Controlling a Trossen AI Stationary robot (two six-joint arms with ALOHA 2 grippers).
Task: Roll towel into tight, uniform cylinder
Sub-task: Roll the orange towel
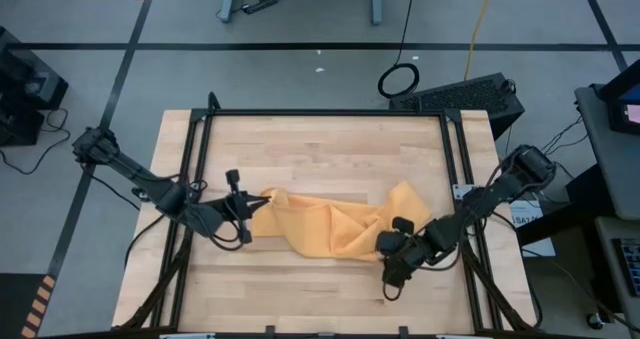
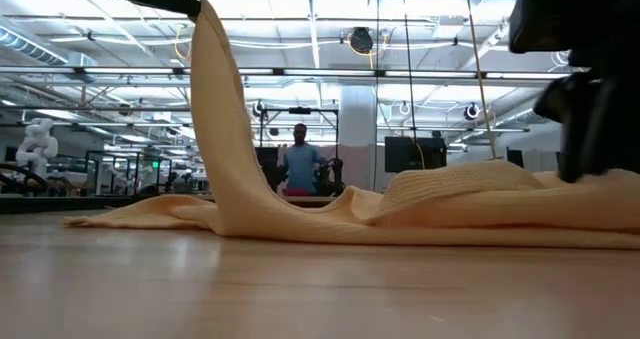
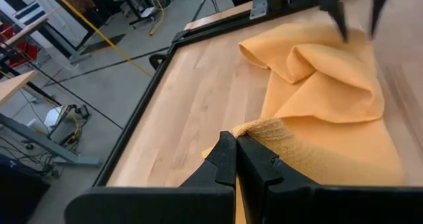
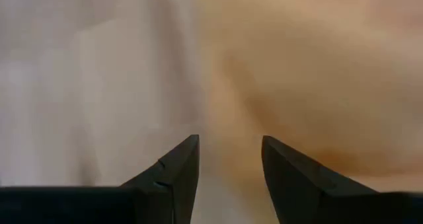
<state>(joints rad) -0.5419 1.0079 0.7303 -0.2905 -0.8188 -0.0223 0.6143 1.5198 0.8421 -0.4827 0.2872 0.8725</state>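
Observation:
The mustard-yellow towel (image 1: 335, 224) lies crumpled across the middle of the wooden table, and most of it rests on the wood (image 2: 450, 204). My left gripper (image 1: 252, 212) is at the towel's left end, shut on it and raised above the table (image 3: 236, 141). My right gripper (image 1: 386, 267) is open and low at the towel's near right part. In the right wrist view (image 4: 228, 145) its fingers point down over the towel's edge and bare wood. No white label shows on the towel. My left gripper pinches the towel's left end at an edge (image 3: 261, 126) between its two shut fingers. That end is lifted high (image 2: 205, 19), and the cloth hangs from it in a steep slack sheet down to the rest on the table. I cannot tell whether my right gripper touches the towel.
A black metal frame (image 1: 320, 112) runs round the tabletop. Bare wood lies at the far side (image 1: 320, 149) and the near side (image 1: 300, 294) of the towel. A person (image 2: 300, 164) stands far off in the room beyond the table.

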